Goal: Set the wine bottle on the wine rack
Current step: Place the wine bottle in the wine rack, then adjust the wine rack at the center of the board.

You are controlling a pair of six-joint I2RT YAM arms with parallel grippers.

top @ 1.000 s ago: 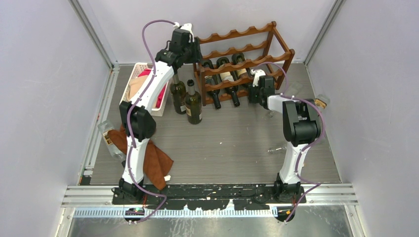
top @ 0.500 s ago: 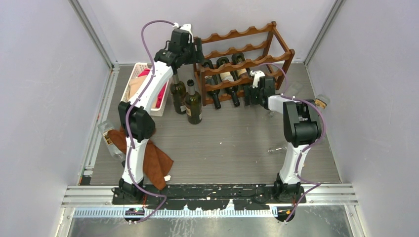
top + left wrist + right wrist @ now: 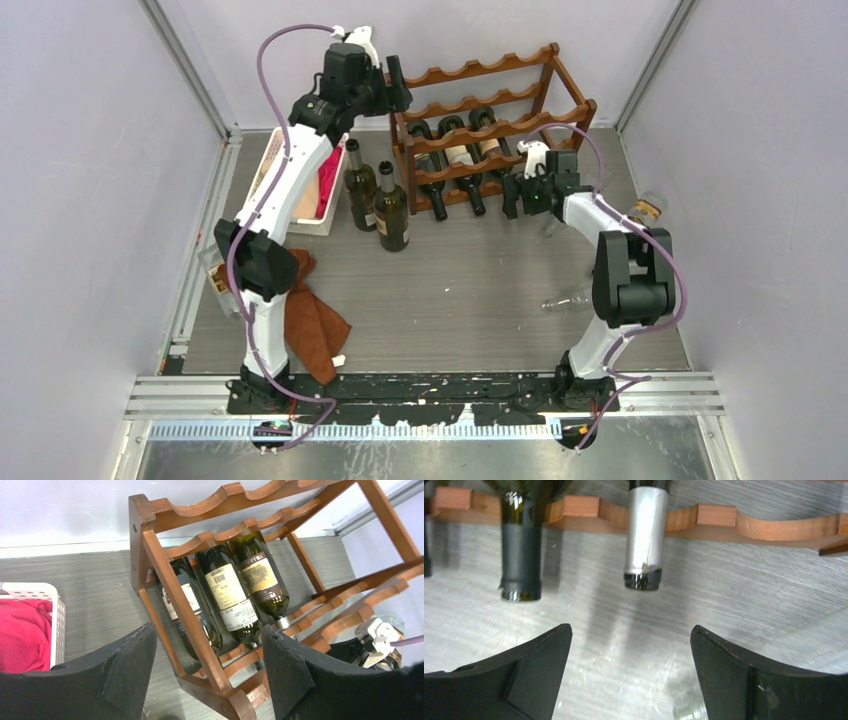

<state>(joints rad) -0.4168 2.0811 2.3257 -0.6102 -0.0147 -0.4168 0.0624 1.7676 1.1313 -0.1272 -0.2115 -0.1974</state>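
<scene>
Silver-necked wine bottle (image 3: 644,540), upper centre, could slide off wine rack (image 3: 719,522) if the empty, spread-apart right gripper (image 3: 631,630) or left gripper (image 3: 209,630) nudges it.

A grey wood-look bench (image 3: 470,290) inside pale lilac walls (image 3: 90,200)
The plain walls stand on three sides. Silver metal rails (image 3: 187,65) run up the back corners and along the bench edges. A shiny metal sheet (image 3: 430,455) lies at the front. The light is soft and even.
</scene>
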